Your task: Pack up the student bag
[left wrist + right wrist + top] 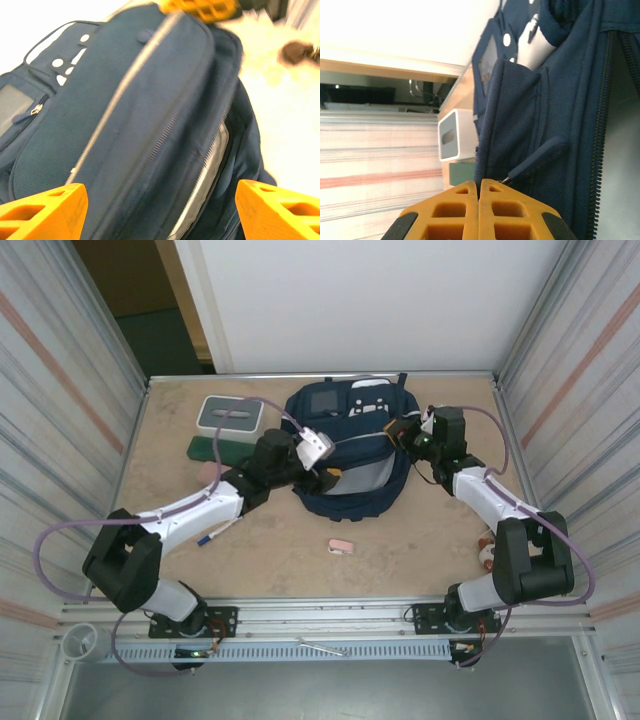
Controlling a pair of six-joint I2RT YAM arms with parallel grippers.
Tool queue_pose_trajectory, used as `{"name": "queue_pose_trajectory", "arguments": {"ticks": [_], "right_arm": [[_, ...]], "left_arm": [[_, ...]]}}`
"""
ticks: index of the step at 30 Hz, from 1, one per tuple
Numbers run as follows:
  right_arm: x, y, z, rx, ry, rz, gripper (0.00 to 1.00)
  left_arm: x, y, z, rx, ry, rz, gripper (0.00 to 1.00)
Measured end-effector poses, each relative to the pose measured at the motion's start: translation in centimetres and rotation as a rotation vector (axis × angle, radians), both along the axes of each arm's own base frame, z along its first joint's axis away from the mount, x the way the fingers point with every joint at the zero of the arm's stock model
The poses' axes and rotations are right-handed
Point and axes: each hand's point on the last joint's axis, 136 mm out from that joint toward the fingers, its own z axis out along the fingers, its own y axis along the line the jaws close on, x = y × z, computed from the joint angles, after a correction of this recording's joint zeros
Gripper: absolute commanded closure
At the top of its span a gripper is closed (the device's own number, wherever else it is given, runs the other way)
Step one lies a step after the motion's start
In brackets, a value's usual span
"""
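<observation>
Quickly: working on table [300, 570], with student bag [350, 455] flat at centre-far. Noting left hand [160, 210] spread open above the gaping main zip [212, 160]; right hand [479, 190] closed at bag's right flap edge, fabric pinch unclear. Probably widening the mouth: lift one lip only, avoid dragging bag, then fetch pen [215, 533], small pink item [341, 547].

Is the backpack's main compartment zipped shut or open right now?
Open. On the student bag, the zipper teeth stand parted, pale lining showing between.
</observation>
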Motion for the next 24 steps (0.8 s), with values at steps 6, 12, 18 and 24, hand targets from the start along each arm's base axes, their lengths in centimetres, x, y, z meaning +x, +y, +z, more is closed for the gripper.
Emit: {"name": "queue_pose_trajectory", "arguments": {"ticks": [6, 12, 18, 24], "right_arm": [[0.7, 0.6, 0.7, 0.046, 0.017, 0.012, 1.0], [0.8, 1.0, 0.3, 0.045, 0.041, 0.04, 0.97], [0.9, 0.1, 1.7, -0.135, -0.031, 0.126, 0.57], [-1.7, 0.7, 5.2, -0.515, -0.321, 0.256, 0.27]], "left_arm": [[-0.2, -0.9, -1.7, 0.19, -0.185, -0.045, 0.27], [2.3, -0.5, -3.8, 0.339, -0.277, 0.013, 0.7], [3.6, 0.0, -2.5, 0.312, -0.294, 0.024, 0.86], [5.1, 1.7, 0.4, 0.164, -0.233, 0.036, 0.99]]}}
